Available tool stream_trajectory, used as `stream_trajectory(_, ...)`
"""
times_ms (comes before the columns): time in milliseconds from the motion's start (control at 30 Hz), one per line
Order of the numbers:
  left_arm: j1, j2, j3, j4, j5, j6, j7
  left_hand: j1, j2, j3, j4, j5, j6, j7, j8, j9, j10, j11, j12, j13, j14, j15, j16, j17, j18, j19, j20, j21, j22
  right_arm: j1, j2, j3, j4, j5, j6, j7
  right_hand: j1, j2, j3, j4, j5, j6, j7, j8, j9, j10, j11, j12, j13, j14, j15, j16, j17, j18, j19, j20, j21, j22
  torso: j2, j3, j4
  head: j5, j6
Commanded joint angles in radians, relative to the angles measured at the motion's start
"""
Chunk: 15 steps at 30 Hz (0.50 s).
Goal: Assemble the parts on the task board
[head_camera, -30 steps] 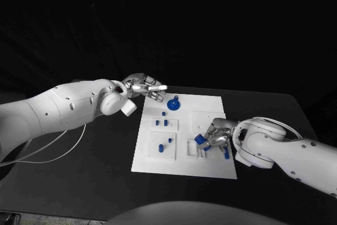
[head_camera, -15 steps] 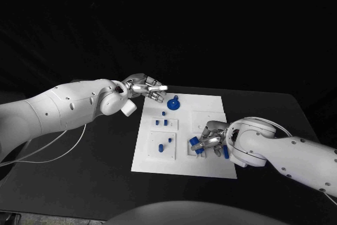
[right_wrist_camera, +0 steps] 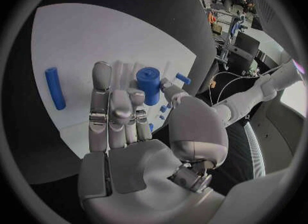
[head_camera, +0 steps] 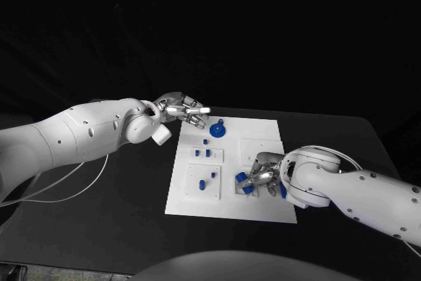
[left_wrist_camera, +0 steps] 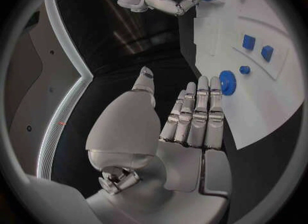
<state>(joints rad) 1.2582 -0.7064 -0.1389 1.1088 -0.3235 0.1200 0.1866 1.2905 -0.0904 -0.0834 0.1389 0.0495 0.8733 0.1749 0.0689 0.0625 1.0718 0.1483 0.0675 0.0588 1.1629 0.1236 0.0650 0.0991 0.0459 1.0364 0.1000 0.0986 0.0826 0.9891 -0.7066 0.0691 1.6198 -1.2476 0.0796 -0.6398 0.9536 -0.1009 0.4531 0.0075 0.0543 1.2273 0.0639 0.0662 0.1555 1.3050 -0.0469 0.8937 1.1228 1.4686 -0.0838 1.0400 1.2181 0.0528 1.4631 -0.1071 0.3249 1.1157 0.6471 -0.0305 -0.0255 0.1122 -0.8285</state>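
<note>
Right robot hand [head_camera: 261,179] grips a blue cylinder [right_wrist_camera: 149,85] over the task board [head_camera: 263,209]; left robot hand [head_camera: 182,111] hovers open beside the gear [head_camera: 216,131]

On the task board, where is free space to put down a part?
The task board is bare along its near edge, below the two recessed panels, and in the square between the blue gear and the right hand. It is crowded around that hand, which holds a blue cylinder, and by the small parts on the left.

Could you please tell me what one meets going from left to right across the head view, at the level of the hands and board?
Left hand → blue gear → right hand, holding a blue cylinder, all over the task board.
</note>
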Motion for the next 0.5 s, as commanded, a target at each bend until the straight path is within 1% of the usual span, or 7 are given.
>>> stream_trajectory(33, 0.0, 0.001, 0.0, 0.003, -0.002, 0.022, 0.0, -0.003, 0.008, 0.0, -0.006, -0.001, -0.008, 0.001, -0.005, -0.001, -0.005, 0.002, -0.004, 0.001, -0.009, 0.001, -0.002, 0.0, 0.003, 0.001, 0.007, -0.003, -0.001, -0.004, -0.001, -0.004, -0.004, -0.02, 0.054, -0.025, -0.006, -0.011, -0.003, 0.016, -0.005, 0.061, -0.042, -0.002, -0.001, 0.005, 0.0, 0.0, 0.003, 0.004, -0.006, 0.004, 0.001, -0.009, 0.04, -0.007, 0.005, 0.001, 0.0, -0.0007, -0.0006, 0.0, 0.0)
stream_trajectory(167, 0.0, 0.001, 0.0, 0.003, -0.002, 0.026, -0.001, -0.006, 0.007, 0.0, -0.001, -0.001, -0.011, 0.001, -0.005, -0.001, -0.009, 0.002, -0.004, 0.001, -0.009, 0.002, -0.002, -0.001, 0.003, 0.001, 0.007, -0.003, -0.002, -0.004, 0.0, -0.005, -0.005, -0.018, 0.06, -0.031, -0.023, -0.018, -0.023, 0.037, -0.007, 0.066, -0.041, -0.001, -0.003, 0.008, 0.0, -0.002, 0.004, 0.003, -0.007, 0.003, 0.001, -0.009, 0.041, -0.009, 0.008, 0.002, 0.0, -0.0009, -0.0004, 0.0, 0.001)
stream_trajectory(233, 0.0, 0.001, 0.0, 0.003, -0.003, 0.028, -0.002, -0.006, 0.007, 0.0, -0.001, -0.001, -0.011, 0.001, -0.005, -0.001, -0.009, 0.002, -0.004, 0.001, -0.009, 0.002, -0.002, -0.001, 0.003, 0.001, 0.007, -0.003, -0.002, -0.004, 0.0, -0.005, -0.007, -0.018, 0.063, -0.034, -0.01, 0.007, -0.099, 0.048, -0.006, 0.065, -0.041, -0.002, -0.008, 0.01, -0.001, -0.011, 0.005, 0.003, -0.008, 0.001, 0.001, -0.01, 0.041, -0.01, 0.008, 0.001, 0.0, -0.0009, -0.0002, 0.0, 0.0)
stream_trajectory(367, 0.0, 0.001, 0.0, 0.002, -0.003, 0.03, -0.002, -0.005, 0.006, 0.001, 0.001, -0.001, -0.01, 0.001, -0.005, -0.001, -0.011, 0.003, -0.004, 0.001, -0.01, 0.002, -0.002, -0.001, 0.003, 0.001, 0.007, -0.004, -0.002, -0.004, 0.001, -0.005, -0.009, -0.015, 0.068, -0.038, -0.023, 0.005, -0.126, 0.065, -0.007, 0.064, -0.039, -0.002, -0.01, 0.01, 0.0, -0.014, 0.006, 0.003, -0.007, 0.0, 0.001, -0.01, 0.04, -0.009, 0.007, 0.0, 0.0, -0.0007, 0.0, 0.0, 0.0)
stream_trajectory(400, 0.0, 0.001, 0.0, 0.002, -0.003, 0.031, -0.002, -0.005, 0.006, 0.001, 0.001, -0.001, -0.01, 0.001, -0.005, -0.001, -0.011, 0.003, -0.004, 0.001, -0.01, 0.002, -0.002, -0.001, 0.003, 0.001, 0.007, -0.004, -0.002, -0.004, 0.001, -0.005, -0.009, -0.015, 0.068, -0.038, -0.018, 0.014, -0.158, 0.074, -0.006, 0.063, -0.041, -0.002, -0.011, 0.01, 0.0, -0.017, 0.007, 0.003, -0.007, -0.001, 0.0, -0.01, 0.04, -0.009, 0.006, -0.001, 0.0, -0.0006, -0.0001, 0.0, 0.0)
stream_trajectory(467, -0.001, 0.001, 0.0, 0.002, -0.003, 0.031, -0.003, -0.005, 0.006, 0.001, 0.001, -0.001, -0.01, 0.001, -0.005, -0.001, -0.011, 0.003, -0.004, 0.001, -0.01, 0.002, -0.002, -0.001, 0.003, 0.001, 0.007, -0.004, -0.002, -0.004, 0.001, -0.005, -0.009, -0.014, 0.067, -0.038, -0.024, 0.011, -0.177, 0.08, -0.006, 0.063, -0.039, -0.001, -0.011, 0.011, 0.001, -0.018, 0.008, 0.003, -0.007, -0.001, 0.0, -0.01, 0.04, -0.009, 0.006, -0.001, 0.0, -0.0006, -0.0003, 0.0, 0.0)
stream_trajectory(500, -0.001, 0.001, 0.0, 0.002, -0.003, 0.032, -0.003, -0.005, 0.006, 0.001, 0.001, -0.001, -0.01, 0.001, -0.005, -0.001, -0.011, 0.003, -0.004, 0.001, -0.01, 0.002, -0.002, -0.001, 0.003, 0.001, 0.007, -0.004, -0.002, -0.004, 0.002, -0.005, -0.01, -0.014, 0.065, -0.039, -0.002, 0.052, -0.293, 0.077, -0.006, 0.06, -0.038, -0.002, -0.011, 0.012, -0.001, -0.02, 0.013, 0.004, -0.006, -0.001, 0.001, -0.009, 0.041, -0.009, 0.005, -0.003, 0.0, -0.0006, -0.0003, 0.0, 0.0)
